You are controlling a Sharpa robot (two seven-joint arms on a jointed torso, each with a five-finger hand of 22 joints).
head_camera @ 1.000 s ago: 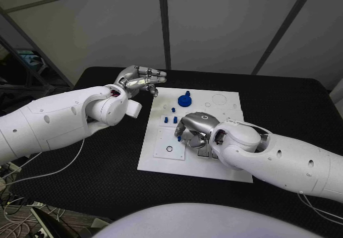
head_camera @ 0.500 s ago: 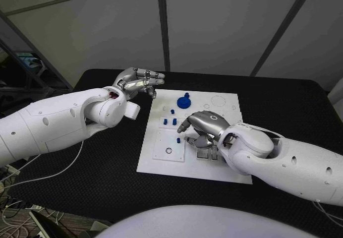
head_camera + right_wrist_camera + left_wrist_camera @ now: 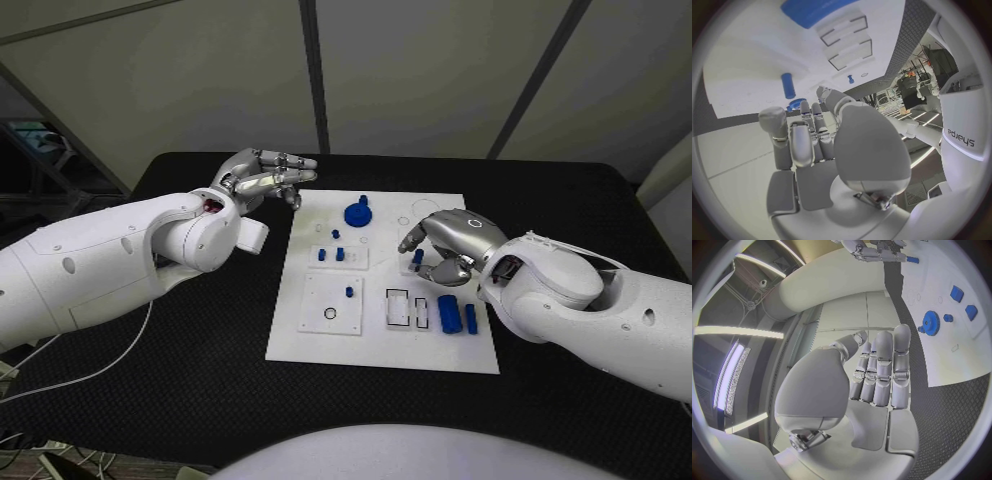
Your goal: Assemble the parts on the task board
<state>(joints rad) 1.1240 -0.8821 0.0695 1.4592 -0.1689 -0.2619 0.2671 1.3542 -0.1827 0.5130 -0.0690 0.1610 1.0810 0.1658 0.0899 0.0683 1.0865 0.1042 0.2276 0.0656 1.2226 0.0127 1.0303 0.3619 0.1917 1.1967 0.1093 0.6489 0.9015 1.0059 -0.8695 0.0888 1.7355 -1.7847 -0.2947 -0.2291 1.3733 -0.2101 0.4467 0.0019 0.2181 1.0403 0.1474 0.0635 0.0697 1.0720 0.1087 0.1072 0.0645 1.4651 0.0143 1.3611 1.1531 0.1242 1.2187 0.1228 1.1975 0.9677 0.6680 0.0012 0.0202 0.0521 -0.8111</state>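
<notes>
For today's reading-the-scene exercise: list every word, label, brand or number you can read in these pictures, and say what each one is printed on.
"sharpa", reading sideways in the right wrist view, on the robot's white arm casing.
No other text is readable; the task board carries outlines and holes, no lettering I can make out.

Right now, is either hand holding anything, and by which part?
The right hand pinches a small blue part by one end; the left hand holds nothing.

white task board (image 3: 378, 340), scattered blue parts (image 3: 450, 312)
</notes>
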